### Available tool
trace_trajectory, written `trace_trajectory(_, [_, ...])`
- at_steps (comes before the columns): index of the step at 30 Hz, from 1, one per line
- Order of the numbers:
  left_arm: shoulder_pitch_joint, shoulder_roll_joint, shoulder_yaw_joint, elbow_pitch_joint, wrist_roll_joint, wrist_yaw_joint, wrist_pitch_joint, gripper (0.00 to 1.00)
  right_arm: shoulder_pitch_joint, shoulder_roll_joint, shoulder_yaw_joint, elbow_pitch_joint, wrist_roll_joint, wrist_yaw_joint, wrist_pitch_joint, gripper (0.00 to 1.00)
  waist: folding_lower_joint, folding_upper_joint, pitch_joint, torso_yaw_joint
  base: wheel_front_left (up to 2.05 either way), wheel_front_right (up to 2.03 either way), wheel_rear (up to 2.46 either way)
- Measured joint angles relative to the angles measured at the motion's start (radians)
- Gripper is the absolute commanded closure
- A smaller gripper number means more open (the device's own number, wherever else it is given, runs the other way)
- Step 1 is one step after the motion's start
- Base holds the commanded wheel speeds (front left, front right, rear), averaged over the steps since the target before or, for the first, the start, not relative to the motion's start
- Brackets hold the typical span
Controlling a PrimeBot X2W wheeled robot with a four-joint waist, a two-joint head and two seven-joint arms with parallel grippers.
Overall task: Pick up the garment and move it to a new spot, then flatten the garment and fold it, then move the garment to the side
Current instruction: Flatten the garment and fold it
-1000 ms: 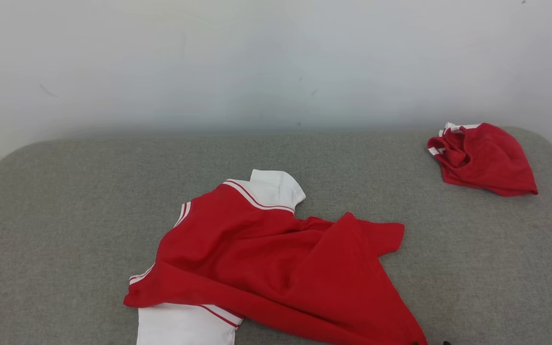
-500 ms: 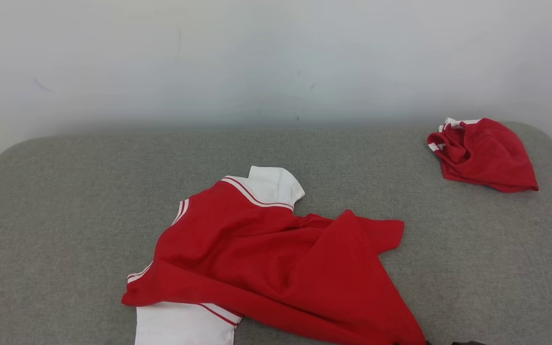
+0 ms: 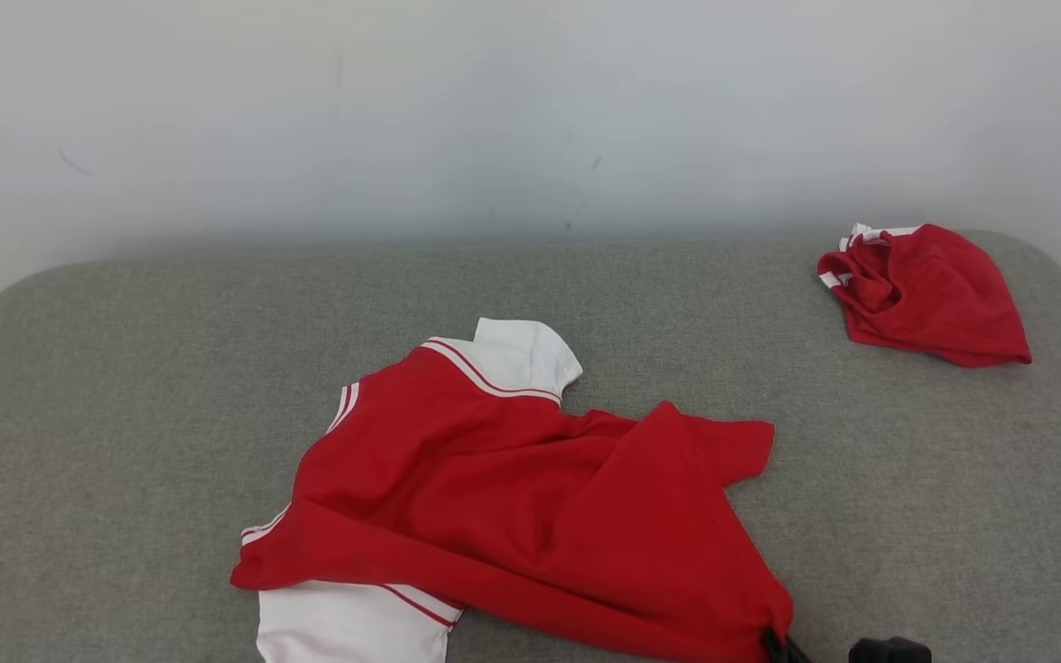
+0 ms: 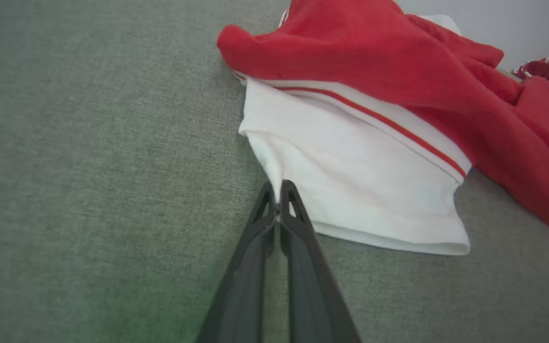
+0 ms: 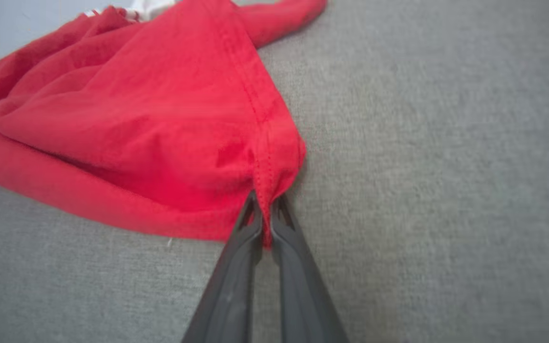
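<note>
The garment (image 3: 512, 506) is a red shirt with white sleeves and red-white trim, lying rumpled on the grey padded surface (image 3: 125, 387) near the front middle. My left gripper (image 4: 278, 202) is shut on the corner of the white sleeve (image 4: 350, 181). In the right wrist view my right gripper (image 5: 264, 209) is shut on a pinched red hem corner of the garment (image 5: 160, 114). In the head view the right gripper (image 3: 775, 642) pokes up at the bottom edge, right at the garment's lower right corner.
A second red garment (image 3: 926, 295) with white trim lies bunched at the far right back of the surface. A pale wall (image 3: 530, 120) rises behind. The surface's rounded edges lie at the far left and far right.
Both grippers have closed on the garment. The red lower right corner has gathered and pulled in. The head camera has tipped slightly, shifting the picture.
</note>
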Motion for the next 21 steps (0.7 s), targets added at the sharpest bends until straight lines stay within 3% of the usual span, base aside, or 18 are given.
trace_trajectory(7, [0.051,0.0,0.041,-0.155,0.023,0.0,0.0,1.0,-0.003,-0.018,0.011,-0.114,0.073,0.0,-0.041,1.0,0.0,0.0,-0.003,0.002,0.0,0.0,0.0])
trace_trajectory(13, [0.02,0.006,0.058,-0.3,0.061,-0.01,0.0,1.0,-0.045,-0.037,0.051,-0.24,0.242,0.0,0.004,1.0,0.0,0.0,0.006,0.01,0.0,0.0,0.0])
trace_trajectory(16, [-0.052,0.045,0.026,-0.348,0.086,-0.017,0.0,1.0,-0.126,-0.093,0.077,-0.287,0.261,0.0,0.04,1.0,0.0,0.0,0.022,0.01,0.0,0.0,0.0])
trace_trajectory(21, [-0.26,0.147,-0.037,-0.388,0.09,-0.025,0.031,1.0,-0.335,-0.112,0.095,-0.324,0.31,0.0,0.114,1.0,0.0001,0.0,0.078,0.007,0.0,0.0,0.0])
